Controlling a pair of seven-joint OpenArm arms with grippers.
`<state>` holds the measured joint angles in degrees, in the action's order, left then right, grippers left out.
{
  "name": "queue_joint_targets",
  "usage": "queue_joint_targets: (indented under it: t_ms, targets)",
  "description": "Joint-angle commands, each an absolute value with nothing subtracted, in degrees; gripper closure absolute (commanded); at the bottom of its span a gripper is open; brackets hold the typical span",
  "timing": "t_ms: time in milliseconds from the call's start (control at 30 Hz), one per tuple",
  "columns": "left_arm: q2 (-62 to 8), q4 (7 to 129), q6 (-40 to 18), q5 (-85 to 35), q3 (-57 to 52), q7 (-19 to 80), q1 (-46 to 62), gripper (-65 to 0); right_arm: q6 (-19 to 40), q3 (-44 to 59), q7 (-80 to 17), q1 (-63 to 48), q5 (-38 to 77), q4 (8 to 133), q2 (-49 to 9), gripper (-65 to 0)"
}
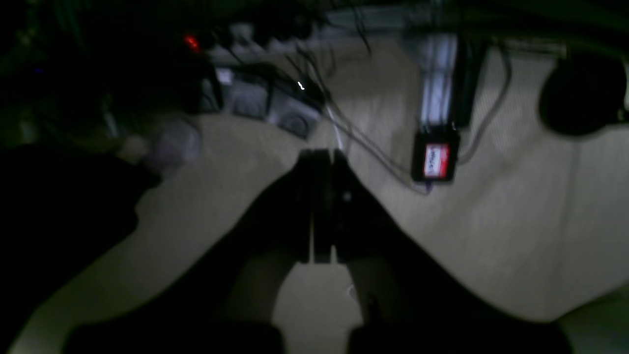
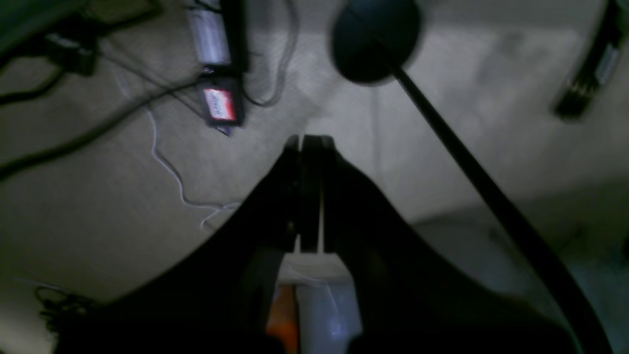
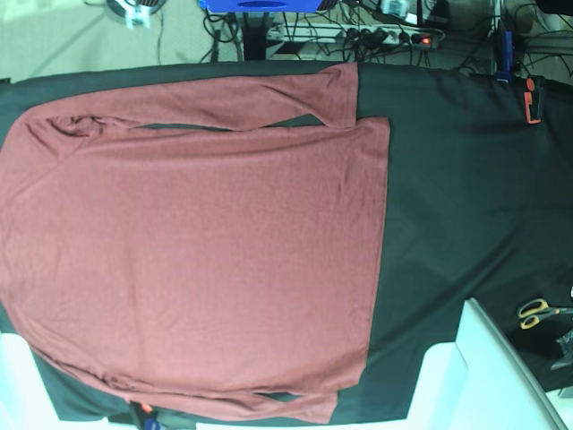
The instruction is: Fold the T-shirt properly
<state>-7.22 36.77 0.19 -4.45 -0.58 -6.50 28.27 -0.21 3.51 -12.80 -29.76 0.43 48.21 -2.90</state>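
Observation:
The T-shirt, brick-red and long-sleeved, lies spread flat on the black table cover in the base view. Its collar end is at the left and its hem at the right. One sleeve runs along the far edge; the other lies along the near edge. Parts of both grippers just show at the top edge of the base view. In the left wrist view my left gripper is shut and empty, looking out over the floor. My right gripper is likewise shut and empty, away from the shirt.
Yellow-handled scissors and a red clip lie on the cover at the right. White panels rise at the near edge. Beyond the fingers are beige floor, cables, a red-labelled box and a round black stand base.

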Motion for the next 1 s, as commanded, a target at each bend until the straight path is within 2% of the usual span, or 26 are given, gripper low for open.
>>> queue_joint_targets:
  t_ms: [0,167,300,567,700,767,867,900,967]
  targets:
    - [-8.22,39.87,0.31,-5.76,-0.57,-6.9,31.08,0.0,-0.22,4.44,-13.41,-32.04,0.48,53.32,-3.38,0.0]
    - [-11.38,56.66,0.31,-10.33,-0.48,-6.73,41.27,0.0,-0.22,6.99,-20.88,-40.75,0.48,73.8,-3.3,0.0]
    - [-13.49,70.81,0.31,-13.49,-0.57,-6.73,49.27,0.0,-0.04,8.04,-26.33,-44.62,0.48,85.32,-3.3,0.0]
    - [-17.1,99.82,0.31,-22.11,-2.95,-6.73,60.26,0.0,0.04,8.75,-26.77,-52.0,0.48,108.35,-1.8,0.0]
    - [-15.78,104.13,0.31,-25.45,-6.64,-6.2,58.07,0.0,0.04,9.36,-22.9,-49.98,1.01,112.48,-1.71,0.0]
    - [-16.04,104.31,0.31,-27.21,-7.25,-2.77,56.13,0.0,0.22,11.21,-20.35,-48.48,5.23,112.66,-1.71,-0.2]
    - [-16.13,104.4,0.13,-30.11,-7.34,4.62,52.97,0.0,5.93,15.34,-19.82,-46.29,16.84,112.57,-2.15,-0.3]
    - [-16.48,104.4,-0.4,-31.08,-7.34,6.81,52.26,-3.8,9.45,17.71,-19.82,-45.67,20.7,112.4,-2.15,-0.5]
    - [-16.48,104.4,-3.91,-32.84,-7.34,9.45,50.95,-16.1,16.75,21.93,-20.97,-44.35,27.12,112.31,-2.15,-4.5]
